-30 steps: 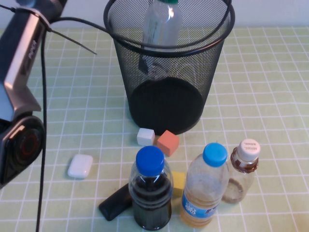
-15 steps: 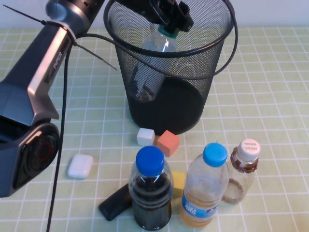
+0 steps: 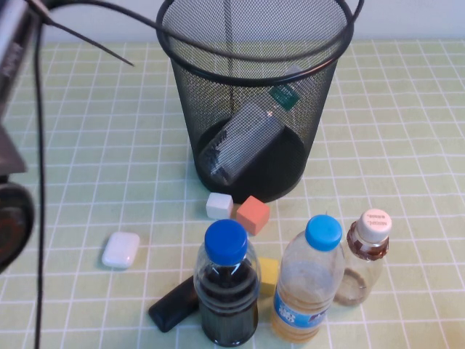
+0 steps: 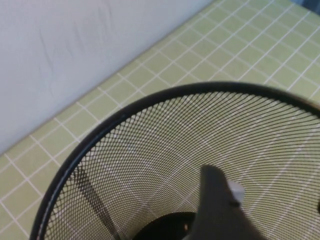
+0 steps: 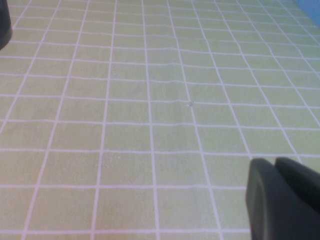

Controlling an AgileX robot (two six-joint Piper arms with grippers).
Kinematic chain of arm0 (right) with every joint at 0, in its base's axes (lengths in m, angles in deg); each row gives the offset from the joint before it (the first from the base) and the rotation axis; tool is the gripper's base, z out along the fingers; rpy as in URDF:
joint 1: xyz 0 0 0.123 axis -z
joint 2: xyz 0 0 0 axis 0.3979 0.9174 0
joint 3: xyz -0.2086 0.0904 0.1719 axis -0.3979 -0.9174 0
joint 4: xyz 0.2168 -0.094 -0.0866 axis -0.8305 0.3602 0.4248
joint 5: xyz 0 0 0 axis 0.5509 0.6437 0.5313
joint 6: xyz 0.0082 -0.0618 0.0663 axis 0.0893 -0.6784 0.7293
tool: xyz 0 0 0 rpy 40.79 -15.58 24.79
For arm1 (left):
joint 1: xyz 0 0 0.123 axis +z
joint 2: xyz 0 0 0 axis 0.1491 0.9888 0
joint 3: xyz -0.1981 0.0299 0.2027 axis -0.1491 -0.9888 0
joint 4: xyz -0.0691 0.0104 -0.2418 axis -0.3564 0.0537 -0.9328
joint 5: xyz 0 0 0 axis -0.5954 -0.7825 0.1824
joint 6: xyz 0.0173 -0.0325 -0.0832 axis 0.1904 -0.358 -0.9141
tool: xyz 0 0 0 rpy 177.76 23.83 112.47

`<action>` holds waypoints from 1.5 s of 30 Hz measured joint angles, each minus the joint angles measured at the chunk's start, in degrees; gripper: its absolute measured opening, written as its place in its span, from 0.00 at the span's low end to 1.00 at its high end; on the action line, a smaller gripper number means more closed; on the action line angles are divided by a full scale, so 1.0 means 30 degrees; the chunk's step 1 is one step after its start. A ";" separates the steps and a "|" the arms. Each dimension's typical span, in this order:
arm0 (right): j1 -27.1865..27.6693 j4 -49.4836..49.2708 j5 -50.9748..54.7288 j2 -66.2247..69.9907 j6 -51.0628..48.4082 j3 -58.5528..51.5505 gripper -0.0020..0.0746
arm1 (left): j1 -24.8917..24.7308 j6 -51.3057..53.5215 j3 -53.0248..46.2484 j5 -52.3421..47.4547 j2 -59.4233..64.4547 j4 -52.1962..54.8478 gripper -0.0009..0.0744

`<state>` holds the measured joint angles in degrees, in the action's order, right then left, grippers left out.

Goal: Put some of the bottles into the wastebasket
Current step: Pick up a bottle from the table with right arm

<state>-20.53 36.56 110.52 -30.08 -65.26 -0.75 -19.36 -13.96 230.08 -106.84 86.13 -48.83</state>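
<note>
One green-labelled bottle [image 3: 243, 142] lies tilted inside the wastebasket [image 3: 320, 109], its lower end on the solid black floor and its cap end leaning up against the mesh wall. The shorter brown-tinted bottle [image 3: 363, 258] stands upright on the bench [image 3: 407, 145], in front of the basket and just beside the yellowish bottle with the light-blue cap [image 3: 311, 280]; the dark-liquid bottle with the blue cap [image 3: 227, 283] stands at that bottle's other side.

Left hand [image 4: 217, 210]: only one dark finger shows in the left wrist view, above the basket's mouth; the hand is open, though how far, and whether it is moving, cannot be told, and nothing is seen in it. Right hand [image 5: 282, 192]: a dark edge over bare bench in the right wrist view, fully shut and holding nothing.

Judgement: one deposit appears complete; the brown-tinted bottle is the next candidate. To do that well, approach from its free side, away from the neighbours, grip the body below the neck ring, lift straight before carrying, and release only once well inside the rim.

Materials: the bottles are thin clear plastic, smooth, round and probably light, so liable to slip or topple. The basket is a tapered round wire mesh with a solid rim and base, see-through but rigid. The bench cover is a pale green grid, matte. Nearby lie a white cube [image 3: 219, 206], an orange cube [image 3: 253, 214], a small white rounded case [image 3: 120, 249] and a flat black object [image 3: 172, 308].
</note>
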 joint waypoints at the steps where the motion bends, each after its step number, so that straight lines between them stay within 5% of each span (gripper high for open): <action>1: 0.0000 0.0000 0.0000 0.0000 0.0000 0.0000 0.01 | 0.0000 -0.0135 0.0000 -0.0259 -0.0476 0.0000 0.44; 4: 0.0000 0.0000 0.0000 0.0000 0.0000 0.0000 0.01 | 0.0000 -0.0353 0.0000 -0.1449 -0.2317 0.0000 0.15; 9: 0.0000 0.0000 0.0000 0.0000 0.0000 0.0000 0.01 | 0.0000 -0.0273 -0.0740 -0.1940 -0.5336 0.0157 0.03; 21: 0.0000 0.0000 0.0000 0.0000 0.0000 0.0000 0.01 | -0.0030 -0.0839 -1.1462 -0.1342 -1.5154 0.4921 0.01; 37: 0.0000 0.0000 0.0000 0.0000 0.0000 0.0000 0.01 | -0.0030 -0.3522 -3.6167 1.3371 -3.0476 0.5762 0.01; 45: 0.0000 0.0000 0.0000 0.0000 0.0000 0.0000 0.01 | -0.0030 -0.3542 -4.1535 1.5099 -3.2512 0.5966 0.01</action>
<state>-20.53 36.56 110.52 -30.08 -65.26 -0.75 -19.45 -24.59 105.47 -61.54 -11.40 -30.93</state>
